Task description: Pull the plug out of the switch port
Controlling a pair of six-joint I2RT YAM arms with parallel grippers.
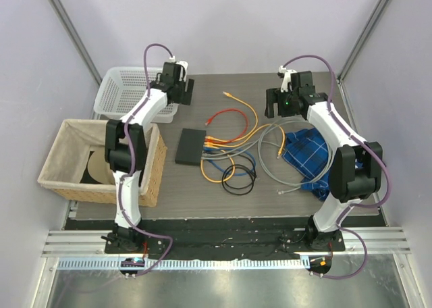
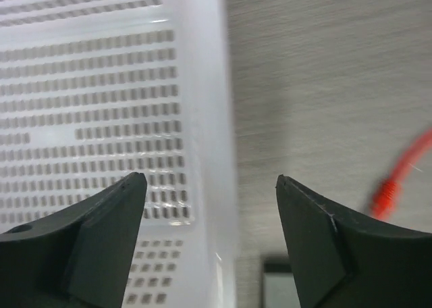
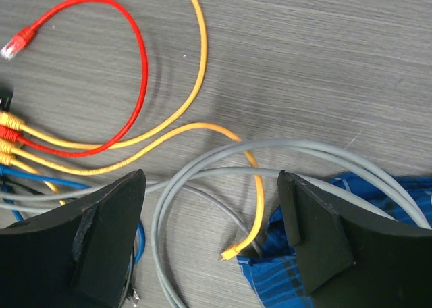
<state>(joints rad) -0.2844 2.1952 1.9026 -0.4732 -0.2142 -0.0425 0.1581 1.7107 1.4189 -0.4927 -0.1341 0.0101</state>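
Note:
The black switch (image 1: 190, 146) lies flat mid-table. Several plugs (image 1: 208, 144) of yellow, red, blue and grey cables sit in its right edge. In the right wrist view these plugs (image 3: 8, 129) show at the far left edge. My left gripper (image 1: 181, 92) is open and empty, high over the rim of the white basket (image 2: 101, 105), well behind the switch. My right gripper (image 1: 282, 109) is open and empty above the grey cable loops (image 3: 202, 180), to the right of the switch. In both wrist views the left gripper (image 2: 208, 178) and right gripper (image 3: 210, 174) hold nothing.
A wicker basket (image 1: 67, 180) stands at the left. A blue checked cloth (image 1: 307, 152) lies at the right, under grey cables. A loose red cable end (image 3: 17, 43) and a loose yellow cable end (image 3: 233, 252) lie on the table. A black cable coil (image 1: 239, 181) lies in front.

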